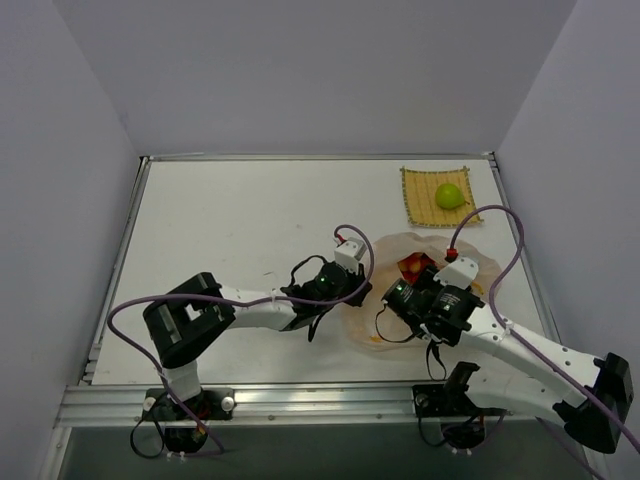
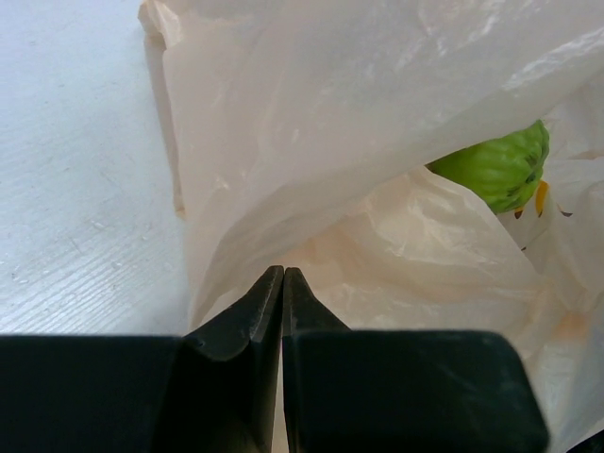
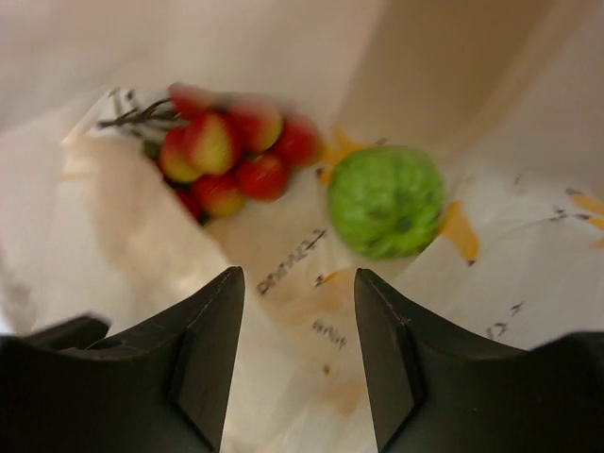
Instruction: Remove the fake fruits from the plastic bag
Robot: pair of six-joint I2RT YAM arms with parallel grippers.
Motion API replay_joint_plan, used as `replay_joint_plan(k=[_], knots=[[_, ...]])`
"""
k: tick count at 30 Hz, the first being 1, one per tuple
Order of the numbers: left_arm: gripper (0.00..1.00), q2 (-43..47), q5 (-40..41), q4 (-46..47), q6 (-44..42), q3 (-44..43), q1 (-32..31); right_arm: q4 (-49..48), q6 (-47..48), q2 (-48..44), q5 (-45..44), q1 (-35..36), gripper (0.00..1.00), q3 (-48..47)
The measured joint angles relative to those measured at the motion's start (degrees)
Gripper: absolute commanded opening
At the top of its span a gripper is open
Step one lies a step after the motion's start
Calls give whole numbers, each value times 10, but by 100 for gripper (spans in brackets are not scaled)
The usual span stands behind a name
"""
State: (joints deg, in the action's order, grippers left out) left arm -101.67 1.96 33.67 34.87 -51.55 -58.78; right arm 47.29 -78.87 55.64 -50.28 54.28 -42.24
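Note:
The pale peach plastic bag (image 1: 470,262) lies at the right centre of the table, mouth toward the arms. My left gripper (image 1: 357,288) is shut on the bag's left edge; in the left wrist view its tips (image 2: 283,274) pinch the bag film (image 2: 377,113). My right gripper (image 1: 402,296) is open and reaches into the bag. In the right wrist view the gripper (image 3: 297,283) is empty, just short of a red berry cluster (image 3: 231,146) and a green round fruit (image 3: 387,200), both lying inside the bag (image 3: 113,226). The green fruit also shows in the left wrist view (image 2: 495,170). The red berries show from above (image 1: 413,268).
A yellow woven mat (image 1: 418,205) lies at the far right with a yellow-green round fruit (image 1: 450,195) on it. Grey walls enclose the white table (image 1: 250,220) on three sides. Purple cables loop over both arms.

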Motion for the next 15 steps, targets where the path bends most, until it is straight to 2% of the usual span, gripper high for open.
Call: replay_joint_plan(k=[6, 9, 10, 12, 13, 15], knots=[[2, 20, 0, 6, 0, 18, 5, -47, 92, 52, 10, -127, 47, 0], [6, 49, 1, 6, -4, 33, 5, -95, 144, 74, 29, -176, 51, 2], [12, 59, 2, 5, -6, 36, 5, -104, 155, 76, 33, -188, 61, 3], [20, 76, 5, 5, -14, 37, 5, -118, 176, 76, 43, -213, 69, 5], [31, 83, 5, 6, -17, 37, 5, -130, 193, 76, 54, -228, 75, 6], [42, 95, 7, 8, -23, 37, 5, -144, 210, 76, 68, -254, 77, 9]])
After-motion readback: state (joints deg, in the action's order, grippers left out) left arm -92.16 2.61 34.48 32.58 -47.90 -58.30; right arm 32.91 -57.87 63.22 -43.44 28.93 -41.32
